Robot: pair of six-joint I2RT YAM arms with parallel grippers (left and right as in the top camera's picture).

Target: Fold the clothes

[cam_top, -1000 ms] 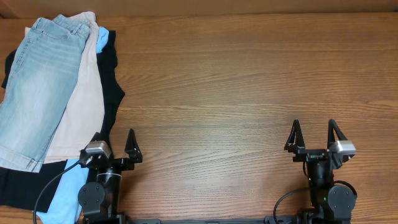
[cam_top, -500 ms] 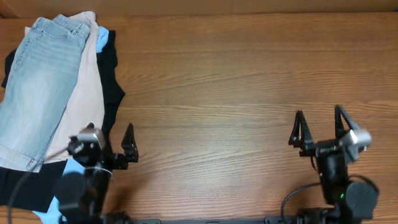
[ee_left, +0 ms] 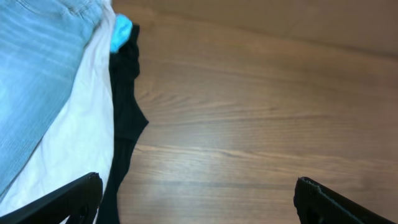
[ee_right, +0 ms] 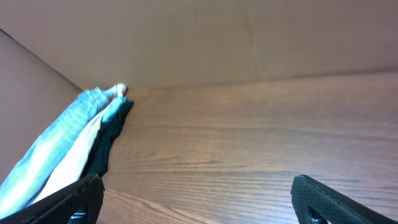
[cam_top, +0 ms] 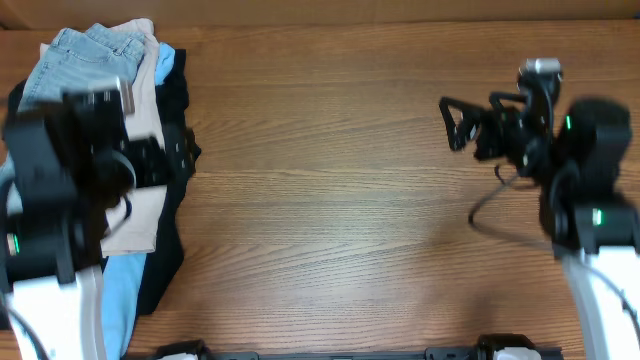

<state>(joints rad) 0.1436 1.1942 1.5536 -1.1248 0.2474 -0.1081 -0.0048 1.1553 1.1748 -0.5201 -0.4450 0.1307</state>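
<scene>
The clothes lie in a pile at the table's far left. Light denim shorts lie on top of beige shorts, over a black garment and a sky-blue one. My left gripper is open and empty, raised over the pile's right edge; the arm hides much of the pile. The left wrist view shows denim, beige, sky-blue and black cloth left of the open jaws. My right gripper is open and empty above bare wood at the right, pointing left; its jaws frame bare wood, with the distant denim shorts off to the left.
The wooden table stretches bare between the pile and the right arm. A brown wall runs along the table's back edge.
Both arms have lifted from the front edge and moved toward the back. The left arm now hangs over the pile, the right one over the table's right side. The clothes have not moved.
</scene>
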